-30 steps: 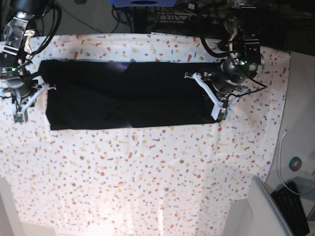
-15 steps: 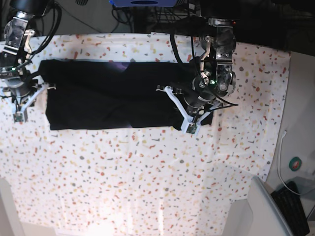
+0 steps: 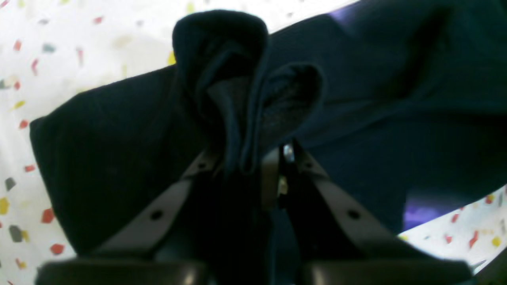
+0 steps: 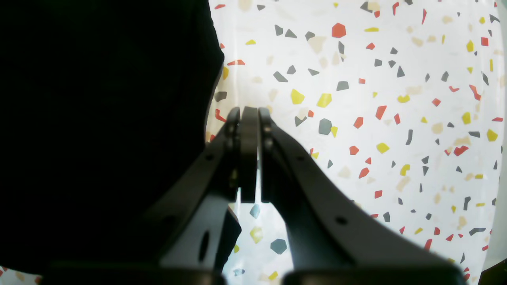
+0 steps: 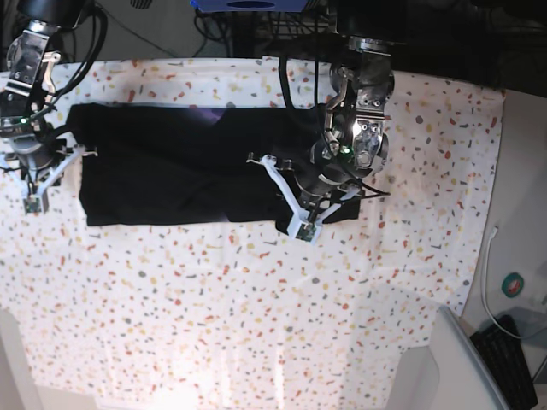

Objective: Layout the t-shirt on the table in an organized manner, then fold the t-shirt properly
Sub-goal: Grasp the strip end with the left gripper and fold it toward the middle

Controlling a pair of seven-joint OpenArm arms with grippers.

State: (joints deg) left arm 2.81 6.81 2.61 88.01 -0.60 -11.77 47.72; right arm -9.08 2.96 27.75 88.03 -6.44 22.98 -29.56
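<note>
Left wrist: a bunched fold of the t-shirt (image 3: 245,91) is pinched in the nearly closed left gripper (image 3: 253,166); slip risked if the fold is thin.
Right wrist: right gripper (image 4: 248,118) is seen closed on nothing, beside the shirt's edge over the table (image 4: 376,79).
Base: shirt lies as a long band; uneven fold judged likely, far end unheld.

The left gripper (image 5: 289,198) covers part of the t-shirt (image 5: 171,171) in the base view, so the shirt's end under it is hidden. In the left wrist view the picture's edges cut the shirt off. Beside the right gripper (image 4: 248,114), the shirt is too dark to show folds.
</note>
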